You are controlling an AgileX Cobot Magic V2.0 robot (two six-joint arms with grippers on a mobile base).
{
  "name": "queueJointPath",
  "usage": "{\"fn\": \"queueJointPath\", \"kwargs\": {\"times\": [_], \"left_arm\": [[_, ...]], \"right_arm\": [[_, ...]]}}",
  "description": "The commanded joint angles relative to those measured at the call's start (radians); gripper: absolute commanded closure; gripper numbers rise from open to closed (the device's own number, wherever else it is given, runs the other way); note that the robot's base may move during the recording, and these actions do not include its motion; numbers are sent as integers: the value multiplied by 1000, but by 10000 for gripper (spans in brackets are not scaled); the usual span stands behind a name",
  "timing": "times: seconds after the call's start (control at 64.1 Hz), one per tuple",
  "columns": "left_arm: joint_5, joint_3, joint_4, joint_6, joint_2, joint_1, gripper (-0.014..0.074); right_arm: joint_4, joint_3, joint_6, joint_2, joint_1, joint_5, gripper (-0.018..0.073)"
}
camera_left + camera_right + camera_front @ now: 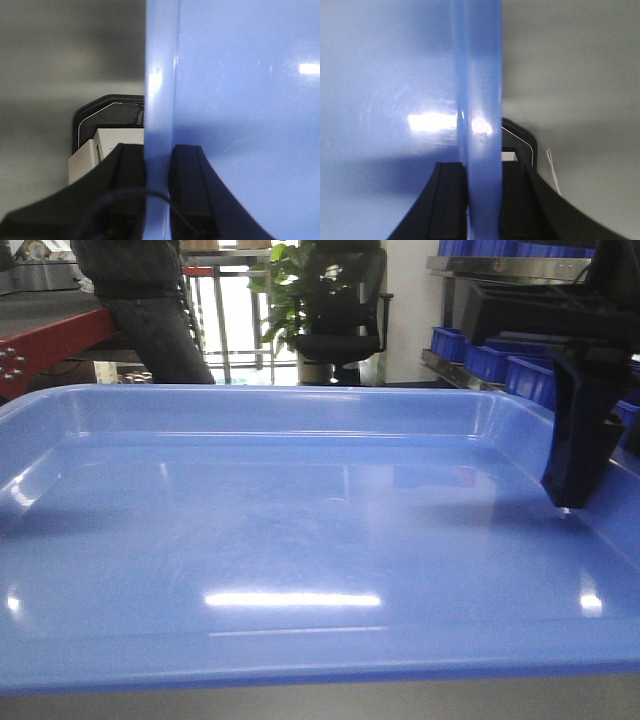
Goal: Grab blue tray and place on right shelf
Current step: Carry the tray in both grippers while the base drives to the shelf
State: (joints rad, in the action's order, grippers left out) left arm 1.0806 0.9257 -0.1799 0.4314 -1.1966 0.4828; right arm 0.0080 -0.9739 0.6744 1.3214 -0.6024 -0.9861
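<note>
The blue tray point(300, 520) fills the front view, held level and close to the camera. My right gripper point(575, 498) comes down over its right rim, one black finger inside the tray. In the right wrist view that gripper point(482, 175) is shut on the tray rim point(477, 100), a finger on each side. In the left wrist view my left gripper point(157, 165) is shut on the opposite rim point(160, 90) the same way. The left gripper is out of the front view. The right shelf point(500, 268), a steel rack, stands at the far right behind the tray.
Dark blue bins point(490, 358) sit on the rack's lower level. A person point(150, 310) leans on a red-edged bench point(50, 340) at back left. An office chair point(340, 310) and a plant point(290, 280) stand behind. Below the tray lies a black-edged base point(100, 117).
</note>
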Motion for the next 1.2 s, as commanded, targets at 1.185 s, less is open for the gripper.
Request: {"fn": "queueJointPath", "kwargs": {"times": [1.185], "left_arm": [[-37, 35, -94, 2, 20, 8, 606]], "right_arm": [[27, -30, 6, -31, 2, 62, 391]]}}
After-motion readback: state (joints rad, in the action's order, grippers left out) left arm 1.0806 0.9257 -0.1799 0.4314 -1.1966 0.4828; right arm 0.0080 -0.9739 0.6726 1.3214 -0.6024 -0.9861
